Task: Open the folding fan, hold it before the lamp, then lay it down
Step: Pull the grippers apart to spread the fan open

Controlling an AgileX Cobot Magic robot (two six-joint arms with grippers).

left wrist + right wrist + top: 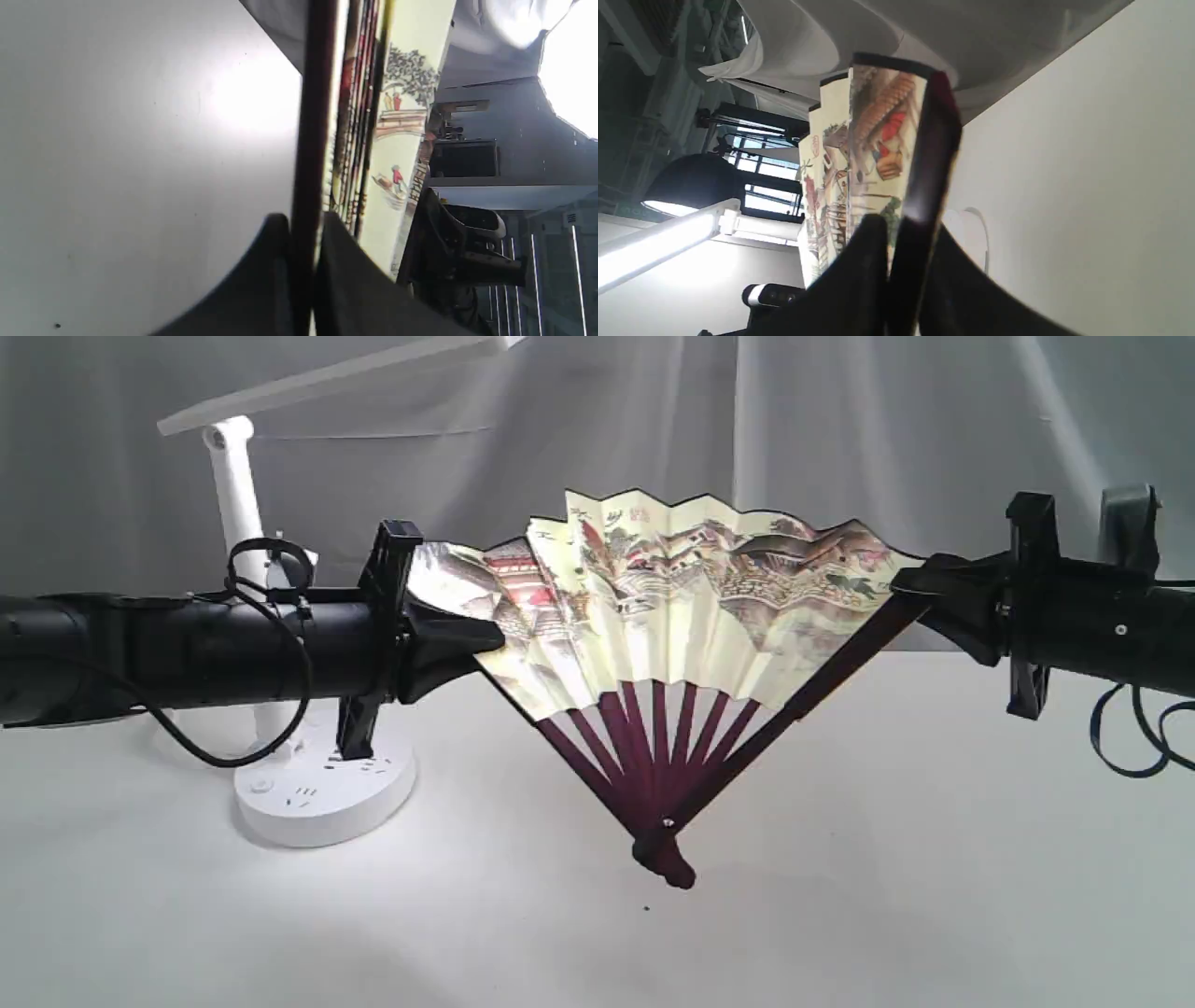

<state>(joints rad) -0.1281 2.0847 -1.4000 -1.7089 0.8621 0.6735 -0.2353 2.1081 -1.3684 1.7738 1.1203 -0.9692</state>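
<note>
The folding fan [681, 607] is spread wide and held upright above the table, its painted cream paper lit from behind and its maroon ribs meeting at the pivot low down. My left gripper [490, 639] is shut on the fan's left guard [310, 140]. My right gripper [910, 583] is shut on the right guard [931, 163]. The lamp [238, 495] stands behind my left arm, its flat head [654, 242] glowing and its round base [322, 793] on the table.
The white table [840, 915] runs under the fan, with a white curtain [840, 429] behind. Black cables hang from both arms, one loop [1134, 737] on the right. A dark camera on a stand [467, 242] appears past the fan in the right wrist view.
</note>
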